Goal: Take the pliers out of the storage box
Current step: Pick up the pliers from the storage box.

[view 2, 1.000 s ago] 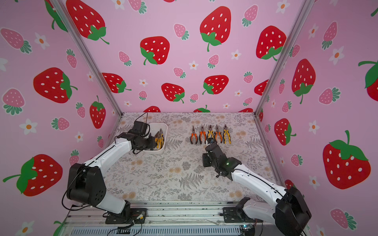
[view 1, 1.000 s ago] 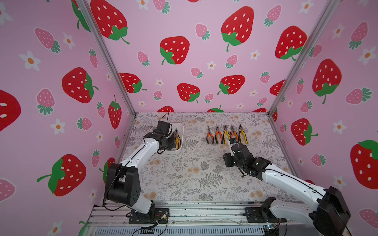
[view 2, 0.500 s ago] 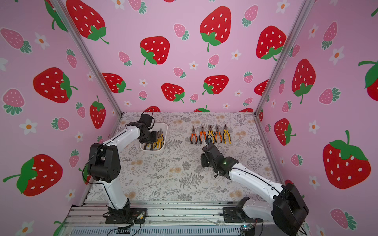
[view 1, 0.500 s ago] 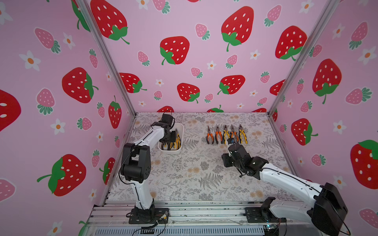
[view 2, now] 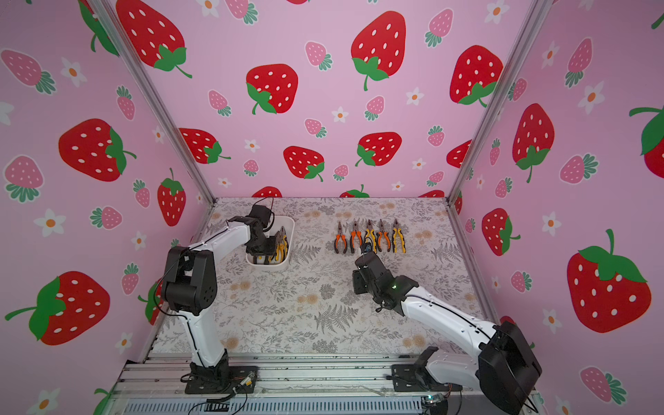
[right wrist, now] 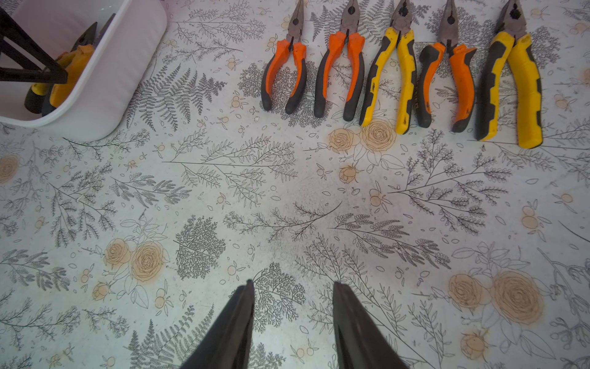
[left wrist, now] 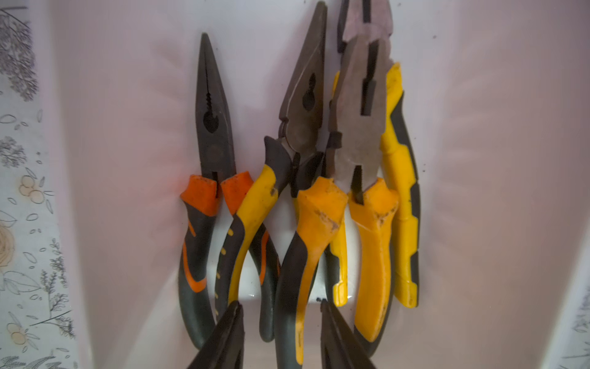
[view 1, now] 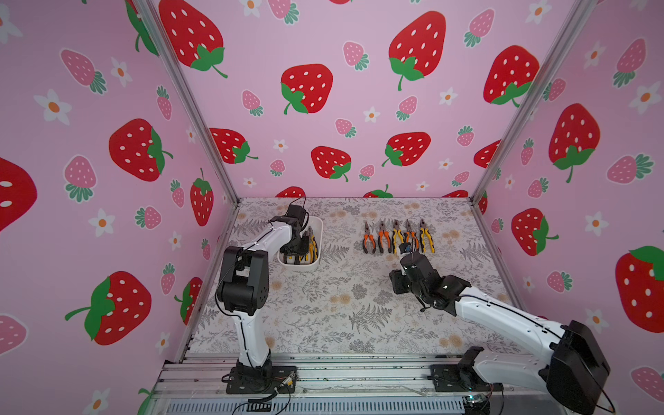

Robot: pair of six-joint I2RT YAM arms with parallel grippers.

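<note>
The flowered tabletop (view 1: 323, 305) carries a white box (view 1: 303, 266) holding several pliers (left wrist: 306, 223), laid lengthwise. The left gripper (left wrist: 279, 306) is down over their handles, its fingers astride a yellow-black one; whether it pinches cannot be told. The right gripper (right wrist: 293, 284), spread and empty, is well apart.

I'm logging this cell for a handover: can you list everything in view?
Pliers on the table: five, three orange-and-black, two yellow-and-black, in a row.
Pliers in the box: at least four, one orange-and-black, three yellow-and-black, overlapping.
Storage box: one, white, back left of the table.
Table: one, grey floral print.
Walls: three, pink with strawberries.
Left gripper: one, black, open, inside the box around handles.
Right gripper: one, black, open, empty, above the table.
</note>
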